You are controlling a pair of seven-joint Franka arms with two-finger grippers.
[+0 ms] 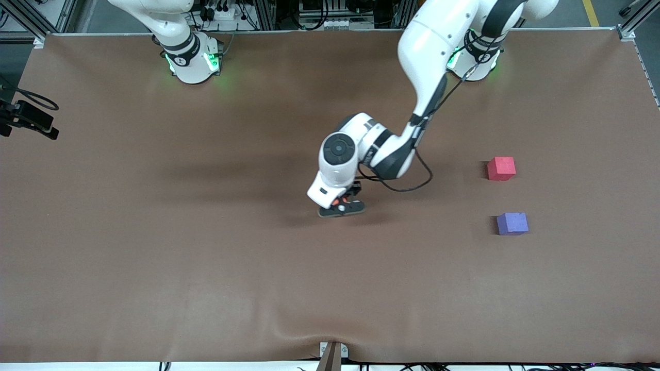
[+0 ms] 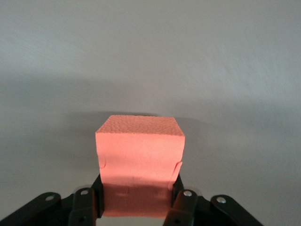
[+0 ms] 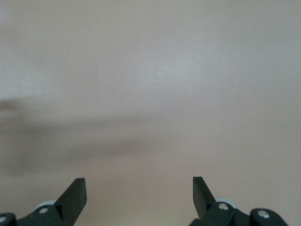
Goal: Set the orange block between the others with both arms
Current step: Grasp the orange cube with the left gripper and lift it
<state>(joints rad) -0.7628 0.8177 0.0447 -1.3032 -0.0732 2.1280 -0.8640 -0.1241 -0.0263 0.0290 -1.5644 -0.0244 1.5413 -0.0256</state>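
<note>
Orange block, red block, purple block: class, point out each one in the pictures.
orange block (image 2: 139,150), left wrist view, its facing side.
red block (image 1: 501,168), front view, its top face.
purple block (image 1: 512,223), front view, its top face.

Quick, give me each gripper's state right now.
Left gripper: shut on the orange block, low at the middle of the table.
Right gripper: open, holding nothing; its arm waits.
</note>
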